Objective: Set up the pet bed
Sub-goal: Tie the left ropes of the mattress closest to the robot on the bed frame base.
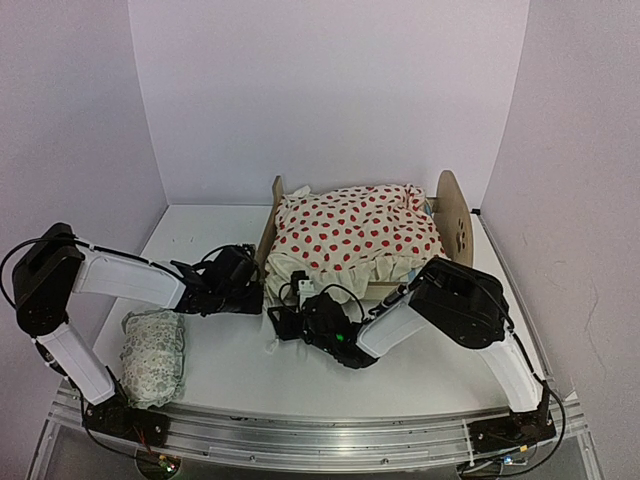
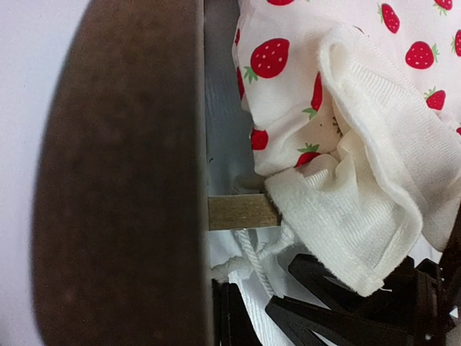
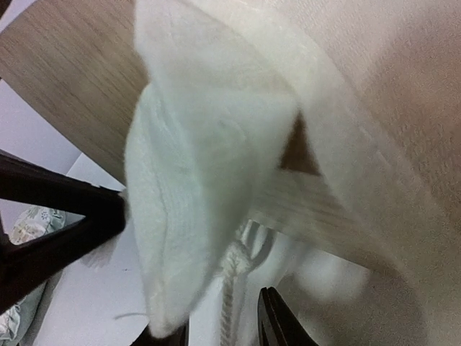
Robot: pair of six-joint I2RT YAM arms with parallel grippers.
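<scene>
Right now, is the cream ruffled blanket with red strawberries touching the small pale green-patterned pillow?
Apart. The top view shows bare white table between the blanket on the bed and the pillow.

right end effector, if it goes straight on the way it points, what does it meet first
Most likely the cream hem of the strawberry blanket, hanging right ahead of it; the plywood bed frame looks just behind, depth unclear.

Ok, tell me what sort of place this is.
Probably a robot test booth, not a home: plain white walls close in a white table, the left arm and right arm are mounted on a metal rail, and the pet bed is a small prop.
</scene>
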